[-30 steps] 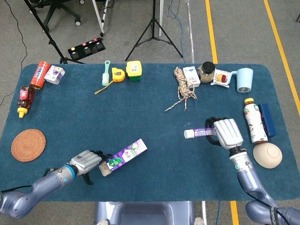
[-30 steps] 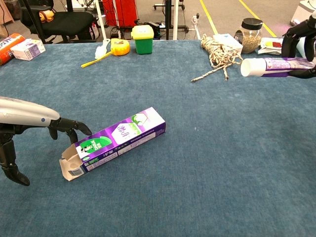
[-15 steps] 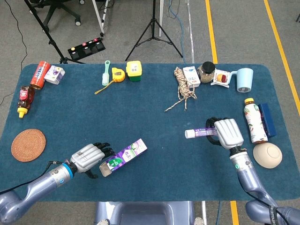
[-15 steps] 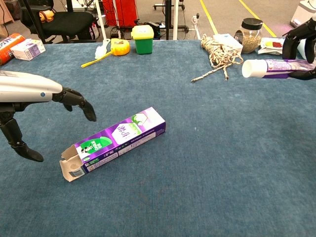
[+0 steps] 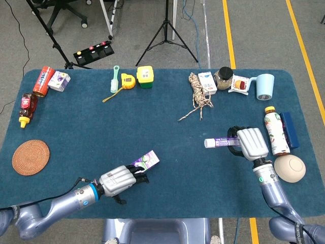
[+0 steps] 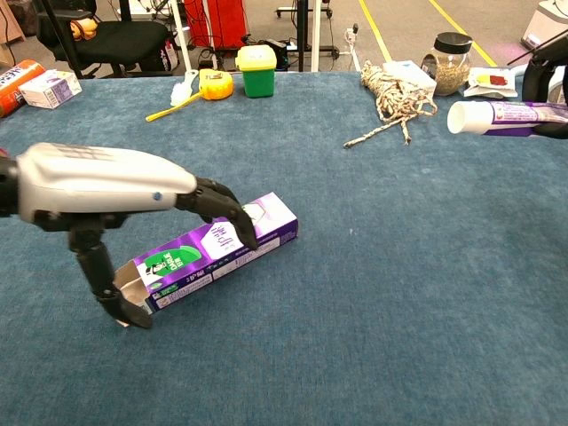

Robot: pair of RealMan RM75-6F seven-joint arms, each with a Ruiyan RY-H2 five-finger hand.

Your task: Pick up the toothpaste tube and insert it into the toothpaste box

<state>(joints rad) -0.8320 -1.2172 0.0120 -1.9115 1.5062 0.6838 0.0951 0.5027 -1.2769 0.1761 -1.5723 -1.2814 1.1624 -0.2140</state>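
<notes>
The blue cloth table (image 5: 167,152) carries everything, and the toothpaste box (image 6: 213,248) serves as the landmark: it lies flat on the near-left part of the cloth, its open flap end toward the near edge. The left hand (image 5: 118,179) hangs spread over that box; in the chest view its fingers (image 6: 222,206) reach across the box's top while the thumb points down by the open end, and whether it actually grips the box cannot be told. Well to the right of the box, the right hand (image 5: 251,144) holds the toothpaste tube (image 5: 220,143) lengthwise, white cap pointing back toward the box, the tube's tail lost inside the fingers. Beyond the tube, farther from the box, lie a juice bottle (image 5: 275,131) and a pale bowl (image 5: 290,168). Far across the cloth from the box sit a coiled rope (image 5: 199,97) and a green-and-yellow container (image 5: 144,77). Left of the box rests a round woven coaster (image 5: 31,157).
</notes>
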